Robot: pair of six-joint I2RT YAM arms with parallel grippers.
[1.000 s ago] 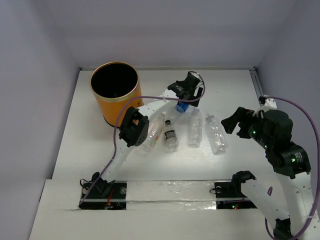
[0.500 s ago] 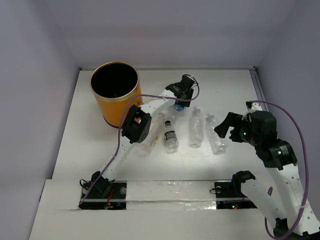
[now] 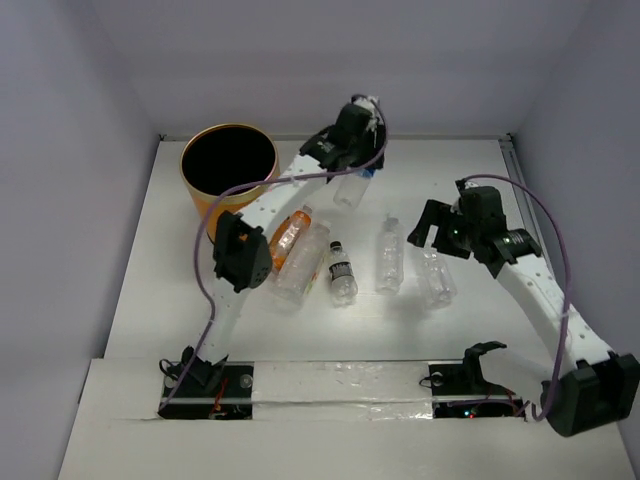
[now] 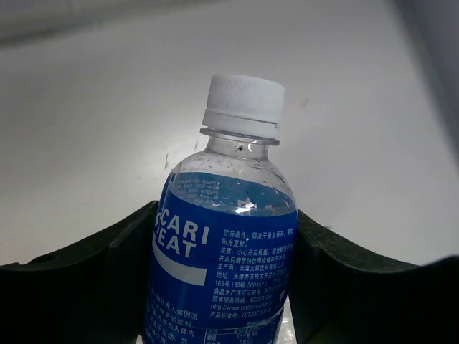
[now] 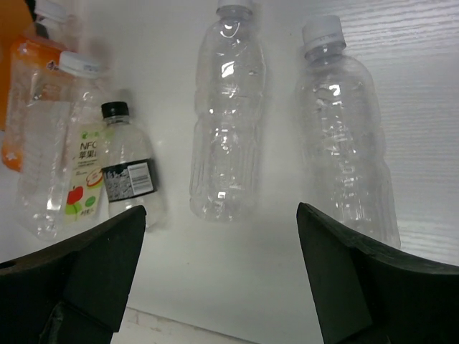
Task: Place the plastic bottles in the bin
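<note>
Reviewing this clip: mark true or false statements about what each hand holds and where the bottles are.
1. The left hand is closed on the blue-labelled bottle. True.
2. The right hand grips a clear bottle. False: it is open and holds nothing, above the clear bottles.
3. The held bottle has a white cap. True.
4. The orange bottle is inside the bin. False: it lies on the table beside the bin.
</note>
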